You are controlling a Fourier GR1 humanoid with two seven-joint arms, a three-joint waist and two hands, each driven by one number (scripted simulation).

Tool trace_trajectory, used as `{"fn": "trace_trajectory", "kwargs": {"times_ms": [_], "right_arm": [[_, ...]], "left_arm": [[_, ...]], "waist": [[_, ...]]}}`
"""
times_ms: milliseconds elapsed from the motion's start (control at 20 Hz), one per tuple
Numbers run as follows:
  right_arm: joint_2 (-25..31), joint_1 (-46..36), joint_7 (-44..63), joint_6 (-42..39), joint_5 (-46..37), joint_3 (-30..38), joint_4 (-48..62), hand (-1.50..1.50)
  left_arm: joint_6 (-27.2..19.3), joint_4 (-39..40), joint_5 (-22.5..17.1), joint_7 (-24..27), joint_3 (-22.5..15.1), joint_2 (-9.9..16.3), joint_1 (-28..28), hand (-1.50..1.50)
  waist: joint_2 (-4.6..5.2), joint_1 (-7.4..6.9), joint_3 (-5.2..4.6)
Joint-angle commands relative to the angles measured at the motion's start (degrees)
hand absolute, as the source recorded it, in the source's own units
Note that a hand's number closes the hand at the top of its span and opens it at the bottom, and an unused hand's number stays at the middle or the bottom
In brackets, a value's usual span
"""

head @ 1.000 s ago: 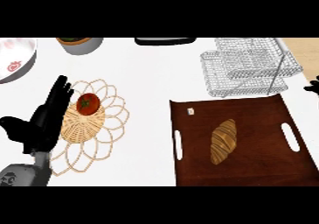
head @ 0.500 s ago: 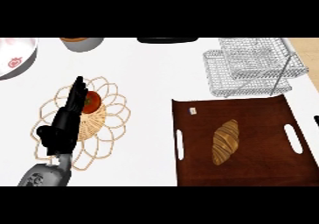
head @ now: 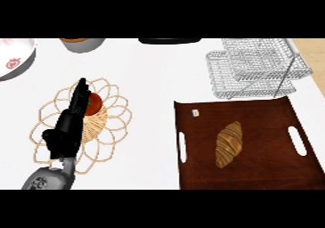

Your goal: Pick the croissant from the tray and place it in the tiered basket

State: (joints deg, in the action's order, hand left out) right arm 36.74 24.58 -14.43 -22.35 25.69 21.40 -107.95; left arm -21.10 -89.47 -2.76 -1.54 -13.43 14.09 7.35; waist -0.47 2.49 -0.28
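Golden-brown ridged croissant (head: 228,144) lies untouched on the dark wooden tray (head: 263,173) at lower right; the tiered wire basket (head: 257,67) at upper right holds nothing, so the whole job remains. Only the black left hand (head: 67,127) shows, at centre left, fingers straight and grasping nothing.

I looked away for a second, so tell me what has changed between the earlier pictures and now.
The left robot hand turned from a broad spread pose to edge-on, fingers straight, over the woven flower-shaped trivet. The right robot hand, earlier at the right edge, has left the view. Nothing was grasped. The brown croissant lies as before on the dark wooden tray, and the wire tiered basket is unmoved.
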Motion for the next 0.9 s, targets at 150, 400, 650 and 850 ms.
{"fn": "trace_trajectory", "kwargs": {"times_ms": [150, 400, 650, 850], "right_arm": [[11.27, 3.33, 13.52, 5.32, -17.54, 1.93, -17.02, -1.5], [12.29, 2.53, 33.99, 8.82, -20.82, -2.65, -30.39, -1.5], [13.9, -4.82, 51.28, 10.34, -23.58, -13.46, -37.42, -1.5], [12.74, -13.66, 58.97, 12.36, -29.45, -24.65, -37.23, -1.5]], "left_arm": [[0.37, 0.2, 0.36, 0.28, -1.15, -1.12, 0.13, 0.0], [1.92, -2.16, 0.59, -0.66, -0.97, 0.48, -0.28, 0.0], [1.12, 0.0, 2.53, -2.49, -1.52, -1.81, 3.4, 0.0], [4.2, 0.24, 0.37, -0.79, 0.83, -0.63, 1.93, 0.0]], "waist": [[0.38, -1.3, -0.14], [0.49, -2.96, 0.06], [0.71, -3.42, 0.17], [0.69, -3.74, 0.19]]}}
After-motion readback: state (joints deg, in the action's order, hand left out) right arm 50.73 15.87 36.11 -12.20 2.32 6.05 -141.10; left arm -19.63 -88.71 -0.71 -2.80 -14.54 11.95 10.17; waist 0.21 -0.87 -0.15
